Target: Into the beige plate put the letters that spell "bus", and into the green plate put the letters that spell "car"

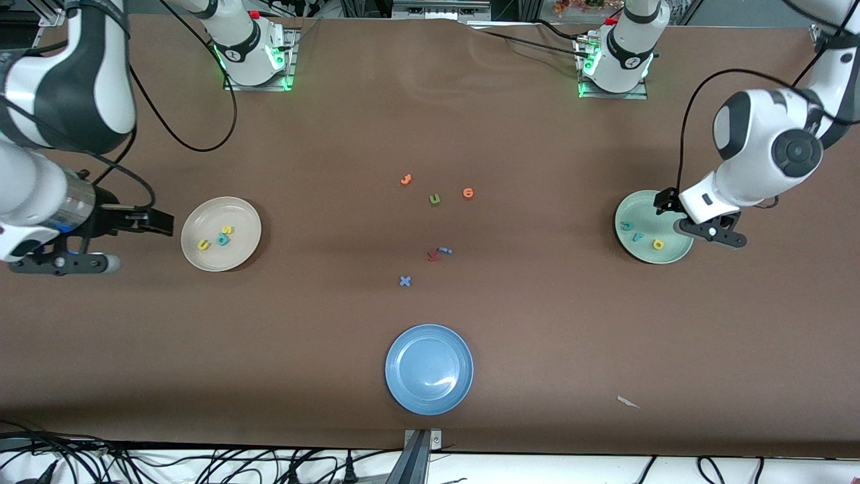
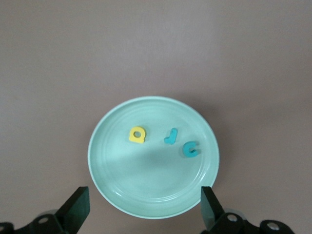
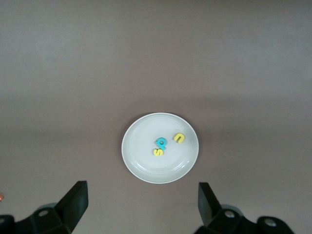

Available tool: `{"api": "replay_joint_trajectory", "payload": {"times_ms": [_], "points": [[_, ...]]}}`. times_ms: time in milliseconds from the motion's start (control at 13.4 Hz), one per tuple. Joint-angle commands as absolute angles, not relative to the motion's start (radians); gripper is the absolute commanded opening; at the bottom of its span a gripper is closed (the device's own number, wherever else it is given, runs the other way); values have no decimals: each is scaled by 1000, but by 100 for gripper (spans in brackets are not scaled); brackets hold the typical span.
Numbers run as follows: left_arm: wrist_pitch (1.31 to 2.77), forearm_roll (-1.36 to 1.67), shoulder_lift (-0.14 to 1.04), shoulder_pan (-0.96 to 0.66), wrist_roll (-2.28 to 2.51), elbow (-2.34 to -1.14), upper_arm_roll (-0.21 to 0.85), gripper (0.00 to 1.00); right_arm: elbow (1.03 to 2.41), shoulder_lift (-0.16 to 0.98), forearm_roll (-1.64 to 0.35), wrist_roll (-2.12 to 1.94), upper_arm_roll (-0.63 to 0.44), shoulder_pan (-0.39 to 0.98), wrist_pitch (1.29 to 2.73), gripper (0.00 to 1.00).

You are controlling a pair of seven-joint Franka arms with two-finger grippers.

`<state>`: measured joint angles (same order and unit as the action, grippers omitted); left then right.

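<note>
Your left wrist view gives you what the front view cannot: on the pale green plate [image 2: 153, 202] the yellow "a" [image 2: 137, 135], teal "r" [image 2: 171, 137] and teal "c" [image 2: 190, 148] read as clear shapes lying apart in a loose row. In the front view the left arm covers that plate's rim toward its own end of the table, and the letters are only small blobs. The left gripper [image 1: 692, 218] hangs over this plate, fingers spread and empty.

The right wrist view shows the beige plate [image 3: 141, 165] whole, with the teal "b" [image 3: 161, 143] touching the yellow-green "s" [image 3: 159, 151] and the yellow "u" [image 3: 179, 138] just beside them. The right gripper [image 1: 144, 222] hangs over the table beside that plate, toward the right arm's end, its fingers apart and holding nothing.

Only the front view shows you the leftovers mid-table: an olive "u" [image 1: 435, 199], two orange letters [image 1: 468, 193], a blue "x" [image 1: 404, 281] and the blue plate [image 1: 403, 393]. A dark red piece [image 1: 433, 256] touching a small blue one is too small to read.
</note>
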<state>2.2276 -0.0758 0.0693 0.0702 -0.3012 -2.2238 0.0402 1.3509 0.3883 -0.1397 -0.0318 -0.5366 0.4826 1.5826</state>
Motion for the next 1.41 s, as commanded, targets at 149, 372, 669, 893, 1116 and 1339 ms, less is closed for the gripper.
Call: {"api": "replay_joint_trajectory", "payload": {"times_ms": [149, 372, 669, 893, 1116, 1339], "points": [[2009, -69, -95, 37, -301, -2102, 54, 100, 1264, 379, -109, -5, -260, 211, 1540, 99], [1805, -71, -78, 17, -301, -1869, 51, 100, 1287, 341, -78, 2, -163, 132, 1529, 99], [1463, -68, -28, 21, -299, -1549, 41, 100, 1337, 305, -8, 40, -135, 132, 1534, 98], [1376, -68, -20, 18, -240, -1459, 43, 100, 1365, 298, 8, 51, -129, 130, 1558, 99], [1376, -6, 8, 37, -200, -1462, 38, 100, 1359, 304, 8, 51, -129, 135, 1563, 99], [1342, 23, 8, 48, -138, -1466, 34, 100, 1358, 304, 5, 51, -129, 138, 1562, 99]]}}
